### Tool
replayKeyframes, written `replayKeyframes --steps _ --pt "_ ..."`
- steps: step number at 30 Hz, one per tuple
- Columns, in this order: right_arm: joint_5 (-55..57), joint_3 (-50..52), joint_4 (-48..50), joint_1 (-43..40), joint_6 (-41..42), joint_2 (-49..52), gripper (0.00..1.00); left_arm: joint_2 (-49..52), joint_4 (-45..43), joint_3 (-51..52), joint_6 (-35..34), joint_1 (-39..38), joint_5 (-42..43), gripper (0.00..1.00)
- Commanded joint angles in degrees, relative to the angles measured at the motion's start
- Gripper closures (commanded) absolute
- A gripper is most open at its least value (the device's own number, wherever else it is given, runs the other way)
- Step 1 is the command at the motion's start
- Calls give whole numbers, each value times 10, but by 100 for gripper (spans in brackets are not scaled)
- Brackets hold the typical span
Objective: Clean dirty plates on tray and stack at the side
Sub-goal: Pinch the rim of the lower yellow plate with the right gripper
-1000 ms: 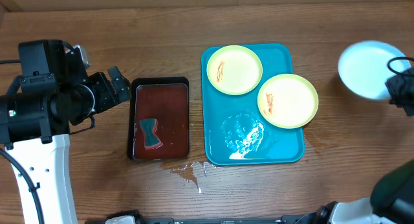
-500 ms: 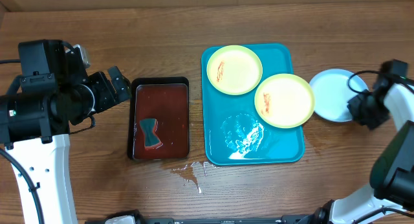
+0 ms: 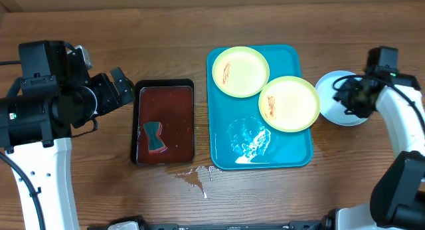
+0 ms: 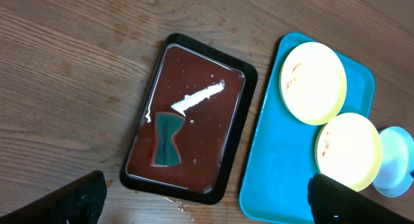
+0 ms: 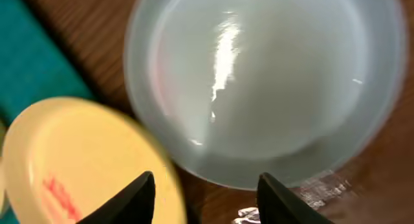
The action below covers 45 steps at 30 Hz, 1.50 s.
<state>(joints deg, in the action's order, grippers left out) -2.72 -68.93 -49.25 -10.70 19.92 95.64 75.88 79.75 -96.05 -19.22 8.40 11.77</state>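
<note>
Tray, turquoise plastic, rounded corners: carrying two glossy yellow-green round plates, red-smeared, one overhanging the right rim. Blue plate: lying on wooden table just beside, possibly touching that one. Right gripper hovering over it, fingers parted, empty. Left gripper gaping wide beside black tray holding sponge.

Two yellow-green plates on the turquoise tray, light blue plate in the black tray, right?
No. The light blue plate lies on the wooden table beside the turquoise tray, per the overhead view. Both yellow-green plates are on the tray.
</note>
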Motion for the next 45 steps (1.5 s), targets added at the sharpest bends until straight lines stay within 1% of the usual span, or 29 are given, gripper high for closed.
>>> replayKeyframes --steps 1,7,8,9,10,11,12,13,14,19,23,27,29,31,33,36,38,41,43,44,45 --pt "-41 20 29 36 -52 9 44 -5 -1 -11 13 3 -3 0" --pt "-36 72 109 73 -51 45 44 -5 -1 -11 13 3 -3 0" --pt "-33 76 114 74 -49 49 45 -5 0 -11 13 3 -3 0" --pt "-27 77 115 74 -49 53 49 -5 0 -11 16 3 -3 0" --pt "-22 77 115 74 -49 54 55 -5 0 -11 20 3 -3 0" --pt "-20 77 113 74 -49 54 65 -5 0 -11 22 2 -3 0" --pt "-21 77 110 74 -49 52 83 -5 0 -11 25 2 -3 0" --pt "-25 77 108 74 -47 50 94 -5 0 -11 25 2 -3 0" --pt "-30 77 104 74 -47 46 96 -5 0 -11 25 2 -3 0" --pt "-41 76 82 79 -47 10 96 -3 0 -11 25 2 -3 0" --pt "-42 69 37 100 -47 -41 96 -1 13 -7 31 2 -2 0" --pt "-51 69 -9 153 -47 -80 96 -1 15 13 43 -1 -1 0" --pt "-51 71 -27 198 -46 -81 96 0 11 30 44 -7 -1 0" --pt "-49 79 -31 234 -26 -77 96 1 7 45 46 -11 -1 0" --pt "-40 97 -24 270 8 -69 96 4 4 63 53 -16 3 0" --pt "-20 125 10 297 56 -58 96 10 -1 90 60 -28 3 2" --pt "-20 151 45 304 70 -54 96 17 -8 110 60 -42 3 3" --pt "-16 183 85 301 110 -50 96 26 -30 140 71 -72 2 9" --pt "2 193 101 295 123 -50 96 35 -43 160 70 -90 -13 10" --pt "3 193 105 292 122 -50 94 40 -49 169 68 -97 -23 10" --pt "0 192 108 290 120 -50 84 45 -55 178 61 -102 -34 11"
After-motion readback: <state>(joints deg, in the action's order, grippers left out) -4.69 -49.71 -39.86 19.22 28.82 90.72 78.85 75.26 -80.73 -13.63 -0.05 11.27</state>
